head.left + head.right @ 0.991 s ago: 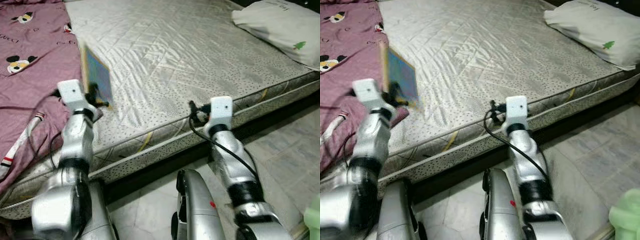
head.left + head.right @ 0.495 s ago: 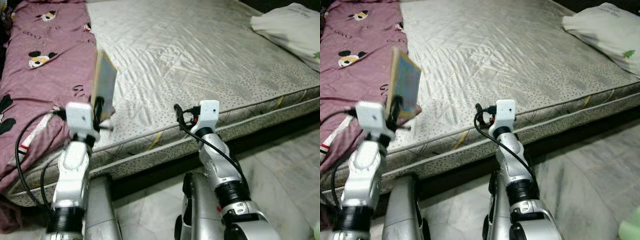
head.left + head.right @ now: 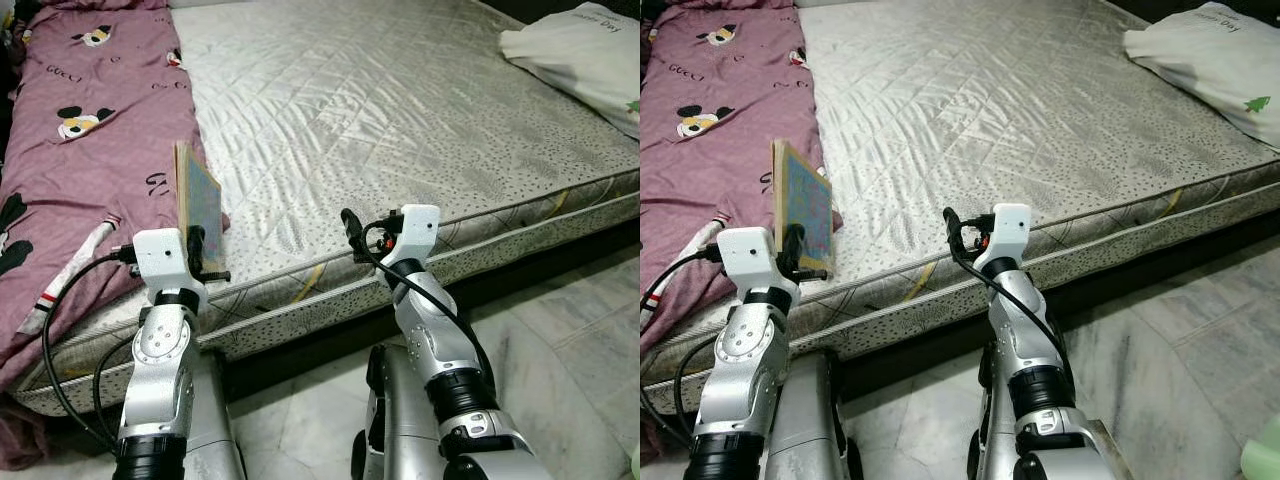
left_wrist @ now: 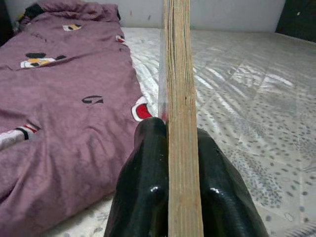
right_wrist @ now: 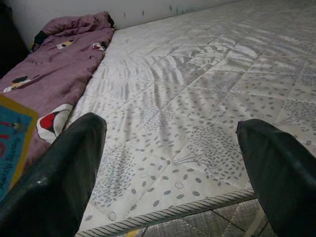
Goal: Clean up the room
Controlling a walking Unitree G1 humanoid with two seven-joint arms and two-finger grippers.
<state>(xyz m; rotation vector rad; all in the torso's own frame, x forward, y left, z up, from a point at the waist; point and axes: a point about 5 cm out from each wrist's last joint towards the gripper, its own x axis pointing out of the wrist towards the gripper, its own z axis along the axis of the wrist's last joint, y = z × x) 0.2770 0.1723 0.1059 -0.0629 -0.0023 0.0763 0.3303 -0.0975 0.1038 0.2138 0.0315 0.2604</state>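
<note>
— Wooden edge is all that's pinched: the left jaws [image 4: 170,197] are clamped on the bottom rim of the board book [image 3: 197,205], which stands upright above the mattress [image 3: 400,110] edge at about nine o'clock in the head view. What could go wrong?

— With so low a hold, I'd judge it could tip or twist out if the arm swings, then drop onto the purple blanket [image 3: 80,150] at ten o'clock or the floor [image 3: 560,350]. The cable [image 3: 60,330] looping by that wrist might also snag.

— And the right jaws [image 5: 168,168]?

— Spread wide, holding nothing, over the mattress edge near centre.

— How does the book look?

— Thin and rigid, tan layered edge, blue printed cover. A white pillow [image 3: 585,45] lies at two o'clock.
</note>
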